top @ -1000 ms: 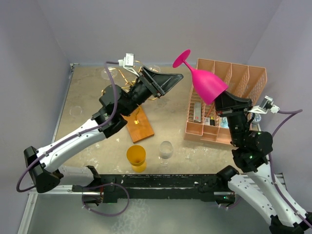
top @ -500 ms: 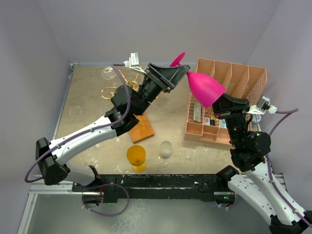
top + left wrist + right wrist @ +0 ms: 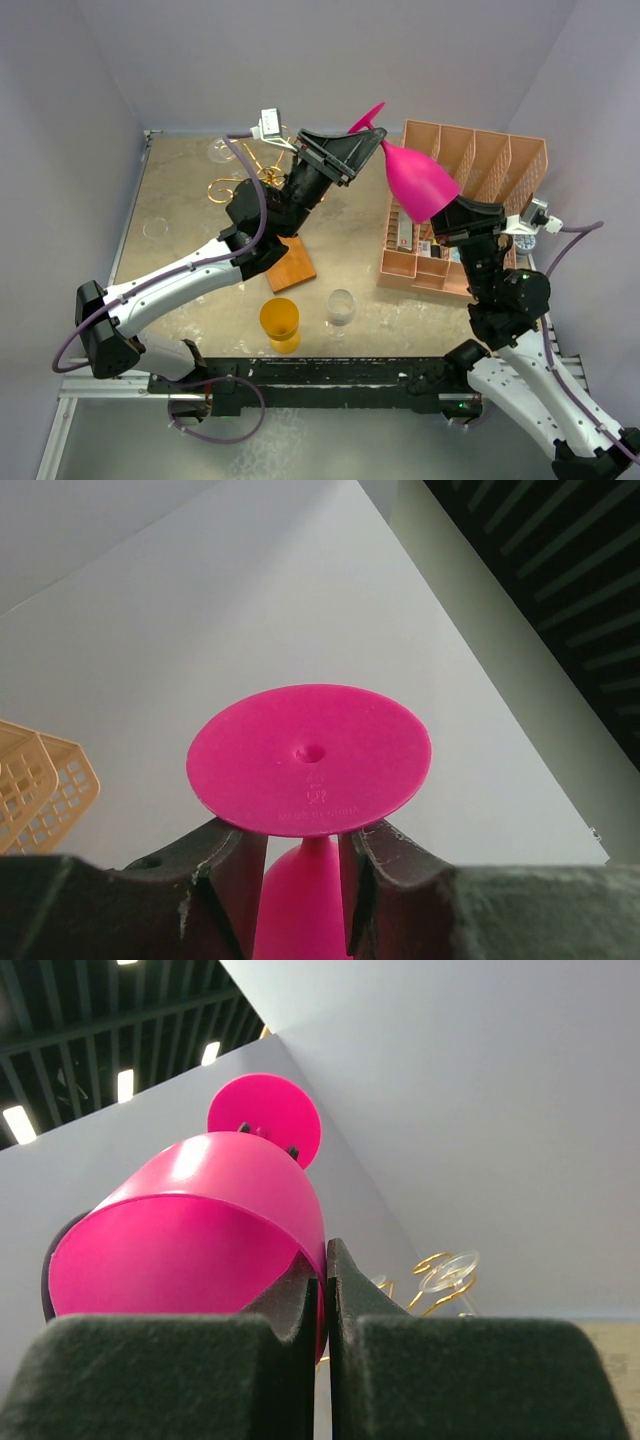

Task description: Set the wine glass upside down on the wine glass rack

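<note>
The pink wine glass (image 3: pixel 418 180) hangs in the air, tilted, its foot toward the back left. My right gripper (image 3: pixel 445 215) is shut on the bowl's rim, as the right wrist view (image 3: pixel 323 1290) shows with the glass (image 3: pixel 190 1250) pinched between the pads. My left gripper (image 3: pixel 372 143) straddles the stem just below the foot (image 3: pixel 310 758). Its fingers (image 3: pixel 225 870) stand on either side with small gaps, so it is open (image 3: pixel 303 880). The gold wire rack (image 3: pixel 235 185) stands on its wooden base (image 3: pixel 285 262) under my left arm, partly hidden.
A salmon-pink slotted organizer (image 3: pixel 465 200) stands at the right, below the glass. An orange cup (image 3: pixel 279 322) and a small clear glass (image 3: pixel 340 308) stand near the front edge. A clear glass hangs on the rack (image 3: pixel 448 1270).
My left gripper has moved up a little to the glass's stem. My right gripper has shifted the glass slightly left.
</note>
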